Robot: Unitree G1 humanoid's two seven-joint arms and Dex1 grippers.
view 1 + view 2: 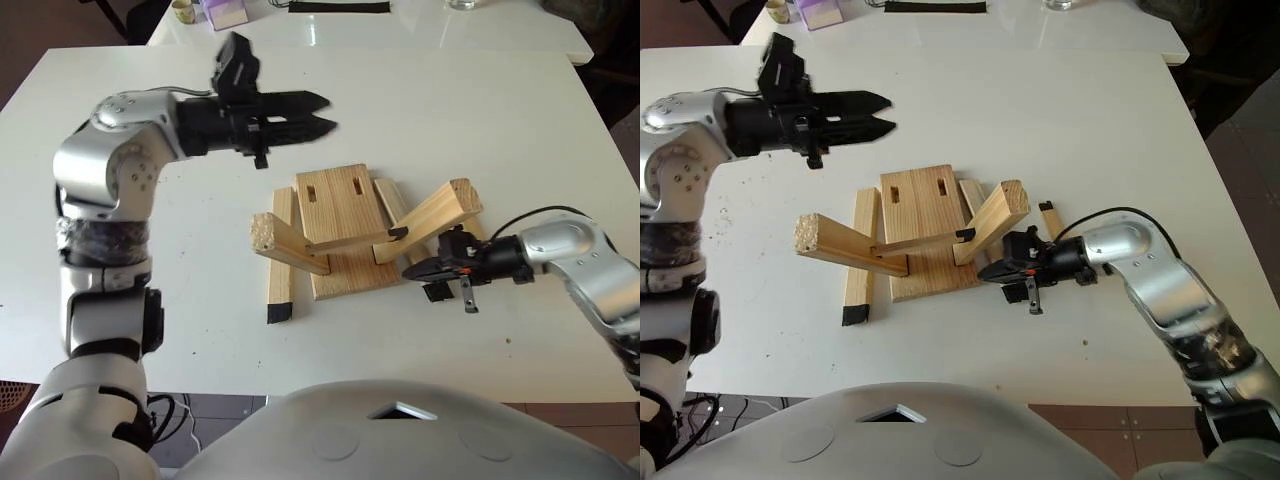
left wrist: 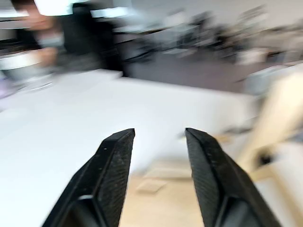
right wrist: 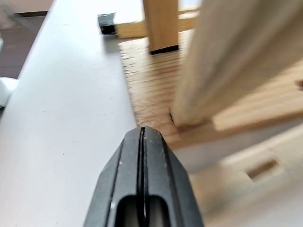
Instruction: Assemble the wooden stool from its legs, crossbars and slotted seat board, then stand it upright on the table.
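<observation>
The stool lies partly assembled at the table's middle. A slotted seat board [image 1: 335, 200] lies flat on the table. One leg [image 1: 283, 262] with a black foot lies flat at the left. Two more legs [image 1: 290, 247] [image 1: 437, 214] lean out to either side. My left gripper [image 1: 322, 113] hovers open above the table behind the stool, its fingers [image 2: 116, 161] spread with nothing between them. My right gripper [image 1: 410, 270] is shut and empty, low at the flat board's front right corner, with its tip [image 3: 142, 130] by the board edge.
A short wooden bar [image 1: 1048, 216] with a black tip lies right of the stool. A second white table at the back holds a cup [image 1: 183, 10], a purple box [image 1: 225, 12] and a black strip [image 1: 340, 7]. Bare white tabletop [image 1: 480, 120] surrounds the stool.
</observation>
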